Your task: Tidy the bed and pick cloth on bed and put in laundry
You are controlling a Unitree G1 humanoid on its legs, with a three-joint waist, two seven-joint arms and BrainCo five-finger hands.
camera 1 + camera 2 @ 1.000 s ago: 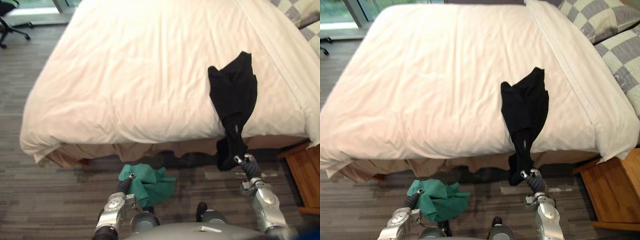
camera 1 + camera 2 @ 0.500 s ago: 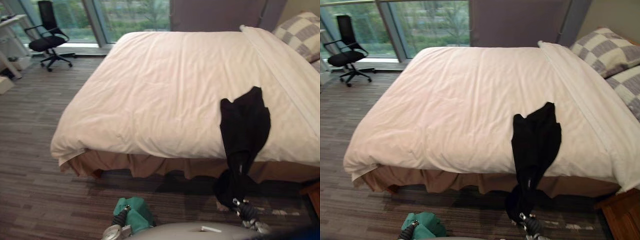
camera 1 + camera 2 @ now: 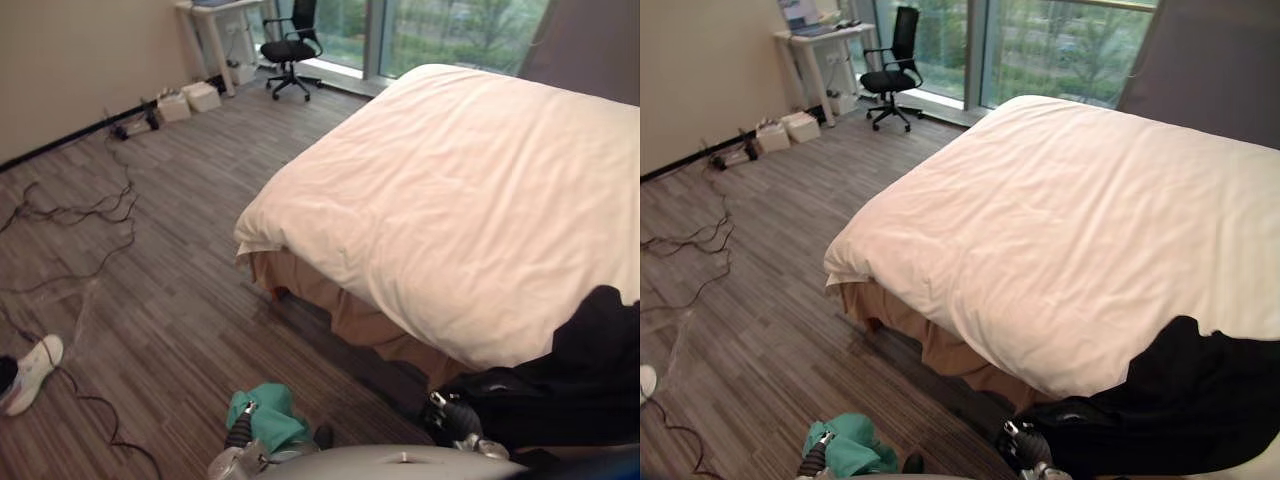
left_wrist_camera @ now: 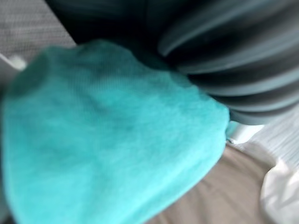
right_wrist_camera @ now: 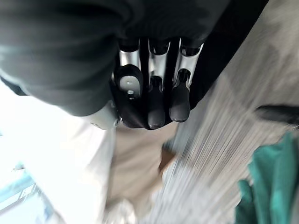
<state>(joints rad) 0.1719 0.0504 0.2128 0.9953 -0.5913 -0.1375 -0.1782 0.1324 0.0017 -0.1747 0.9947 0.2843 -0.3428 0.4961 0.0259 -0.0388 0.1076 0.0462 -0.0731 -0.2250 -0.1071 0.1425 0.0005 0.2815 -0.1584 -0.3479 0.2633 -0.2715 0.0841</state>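
Black cloth [image 3: 1180,400] clenched in right hand [image 5: 154,93] by bed [image 3: 450,200] (green cloth [image 3: 275,420] clenched in left hand [image 3: 240,437])

Left hand [image 3: 241,434] is hanging low on the left, its dark ribbed wrist cover showing. Right hand [image 5: 158,79] is sitting low on the right, with fingers [image 5: 179,100] curling together, dark tips in a row, clamping black cloth [image 5: 56,56].

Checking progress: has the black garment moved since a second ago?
Yes, it moved, and the camera swung; the black garment drapes over the duvet edge, right hand gripping it.
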